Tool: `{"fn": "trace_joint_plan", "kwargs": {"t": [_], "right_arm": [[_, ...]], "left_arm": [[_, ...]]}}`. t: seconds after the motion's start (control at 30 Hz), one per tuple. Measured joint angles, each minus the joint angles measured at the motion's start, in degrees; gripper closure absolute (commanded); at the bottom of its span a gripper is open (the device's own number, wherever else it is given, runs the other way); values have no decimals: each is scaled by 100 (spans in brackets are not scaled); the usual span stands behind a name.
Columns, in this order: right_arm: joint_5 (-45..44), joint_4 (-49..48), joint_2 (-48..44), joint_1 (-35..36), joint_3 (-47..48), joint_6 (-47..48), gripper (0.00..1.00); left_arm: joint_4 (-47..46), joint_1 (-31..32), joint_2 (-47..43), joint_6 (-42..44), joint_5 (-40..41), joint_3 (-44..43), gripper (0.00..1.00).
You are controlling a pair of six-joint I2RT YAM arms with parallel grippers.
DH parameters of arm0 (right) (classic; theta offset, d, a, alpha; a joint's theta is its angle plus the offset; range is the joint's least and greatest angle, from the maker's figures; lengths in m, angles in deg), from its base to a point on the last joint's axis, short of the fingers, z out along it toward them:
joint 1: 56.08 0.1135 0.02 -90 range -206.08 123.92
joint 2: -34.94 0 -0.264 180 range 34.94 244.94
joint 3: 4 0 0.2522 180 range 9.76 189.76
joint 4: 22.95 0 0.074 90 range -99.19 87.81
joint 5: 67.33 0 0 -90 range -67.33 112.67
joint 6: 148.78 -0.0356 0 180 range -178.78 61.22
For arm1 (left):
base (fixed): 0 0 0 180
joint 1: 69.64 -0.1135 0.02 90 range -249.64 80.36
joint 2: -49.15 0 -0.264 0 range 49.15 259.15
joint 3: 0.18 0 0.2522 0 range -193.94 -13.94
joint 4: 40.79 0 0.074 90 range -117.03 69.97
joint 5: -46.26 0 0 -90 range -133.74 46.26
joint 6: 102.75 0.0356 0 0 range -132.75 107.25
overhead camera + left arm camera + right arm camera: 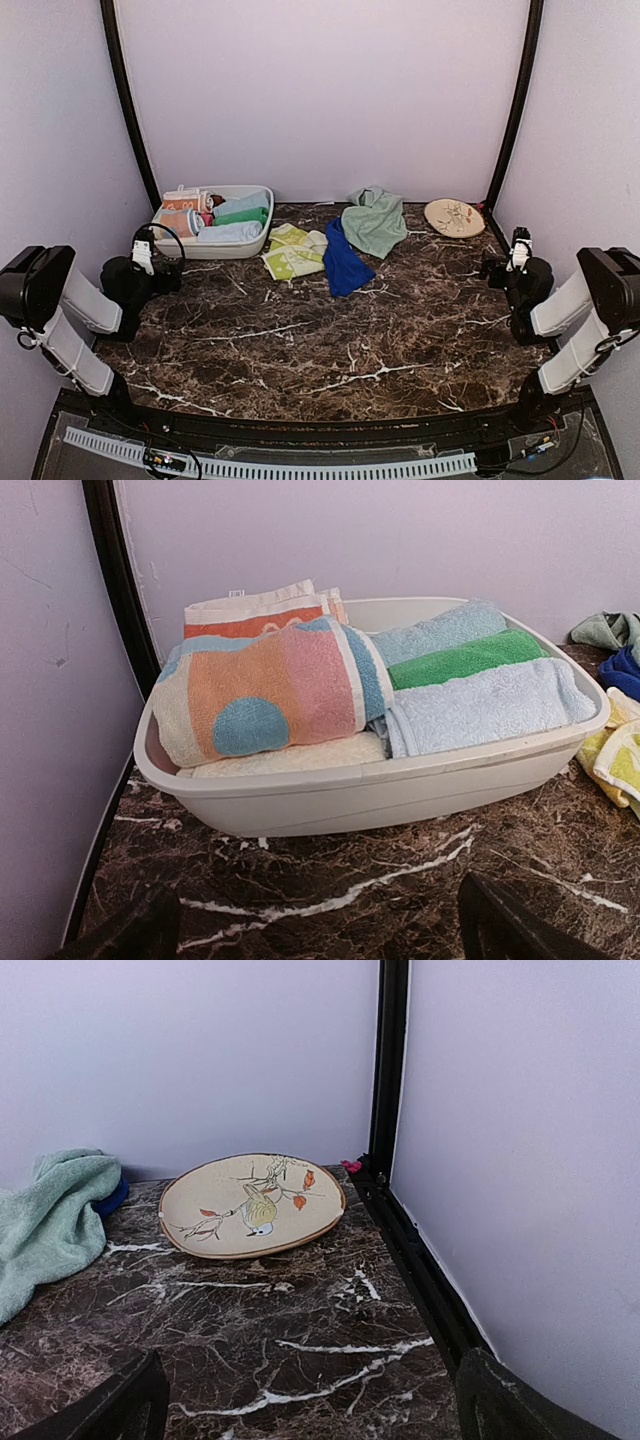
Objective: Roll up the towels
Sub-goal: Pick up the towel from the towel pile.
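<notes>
Three loose towels lie crumpled at the back middle of the marble table: a deep blue towel [345, 262], a mint green towel [375, 220] partly over its far end, and a yellow-green patterned towel [295, 252] to their left. My left gripper [158, 268] hangs open at the left side, well short of them and facing a white tub; both dark fingertips [520, 925] show with bare marble between. My right gripper [510, 268] is open at the right side, nothing between its fingers [110, 1410]. The mint towel [50, 1220] shows at the left edge of the right wrist view.
A white tub [350, 780] at the back left holds several rolled towels, among them a striped pink and orange roll [265, 695]. A round beige plate [250, 1205] with a bird pattern lies in the back right corner. Black frame posts and pale walls close in the table.
</notes>
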Motion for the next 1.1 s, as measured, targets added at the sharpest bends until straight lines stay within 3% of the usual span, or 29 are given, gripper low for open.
{"fn": "trace_joint_plan", "kwargs": {"t": [0.23, 0.37, 0.63, 0.77, 0.87, 1.1], "right_arm": [[-2, 0, 0, 0, 0, 0, 0], [-238, 330, -144, 0, 81, -125, 0], [-1064, 3034, -1910, -72, 1668, -1152, 0], [-487, 4068, -2006, -144, 2691, -1735, 0], [-120, 4717, -1714, 422, 3353, -1764, 2], [-435, 6085, 118, 3016, 4972, -1388, 19]], "left_arm": [[179, 0, -35, 2, -7, -55, 1], [2177, 0, -433, 24, -11, -1239, 1], [6013, -28, -625, 295, -562, -4363, 1], [7611, -33, -533, 494, -820, -5075, 3], [8500, -44, -439, 713, -916, -5283, 5], [9735, -190, -422, 1019, -1073, -5289, 9]]}}
